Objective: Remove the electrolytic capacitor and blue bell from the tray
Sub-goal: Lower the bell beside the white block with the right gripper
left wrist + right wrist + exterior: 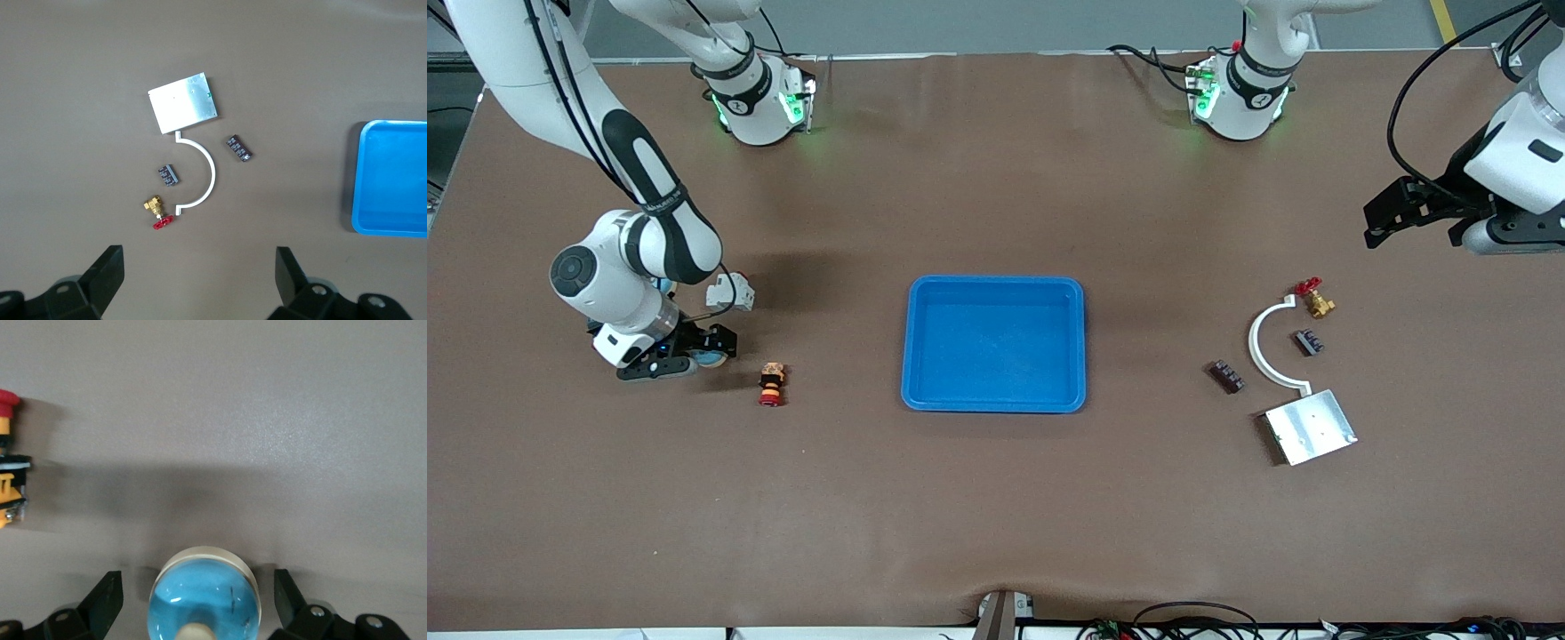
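Note:
The bell, a blue dome on a white base, stands on the table at the right arm's end. My right gripper is low around it, open, with a gap between the dome and each finger. From the front, the bell only peeks out under the right gripper. Two small dark capacitor blocks lie at the left arm's end, also visible in the left wrist view. My left gripper hangs open and empty, high over the table's end beside them.
A blue tray sits mid-table. A red and yellow push button lies beside the bell. Around the capacitors lie a white curved bracket, a metal plate and a brass valve with a red handle.

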You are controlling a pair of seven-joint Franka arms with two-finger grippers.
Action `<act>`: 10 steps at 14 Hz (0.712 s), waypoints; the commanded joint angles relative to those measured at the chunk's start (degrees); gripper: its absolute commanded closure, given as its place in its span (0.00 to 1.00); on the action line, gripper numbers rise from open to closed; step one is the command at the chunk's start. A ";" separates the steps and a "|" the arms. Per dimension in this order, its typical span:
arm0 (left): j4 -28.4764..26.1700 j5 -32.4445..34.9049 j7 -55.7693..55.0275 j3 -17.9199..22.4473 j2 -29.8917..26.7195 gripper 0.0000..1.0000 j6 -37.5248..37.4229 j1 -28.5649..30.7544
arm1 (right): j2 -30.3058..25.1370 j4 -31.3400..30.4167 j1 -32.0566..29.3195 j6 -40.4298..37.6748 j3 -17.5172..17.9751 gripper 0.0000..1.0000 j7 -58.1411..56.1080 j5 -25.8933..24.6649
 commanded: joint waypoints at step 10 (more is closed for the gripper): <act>-0.52 -0.99 0.04 -0.58 -0.44 0.00 1.42 -0.12 | -21.19 5.08 8.82 -32.59 -0.29 0.00 18.50 -4.92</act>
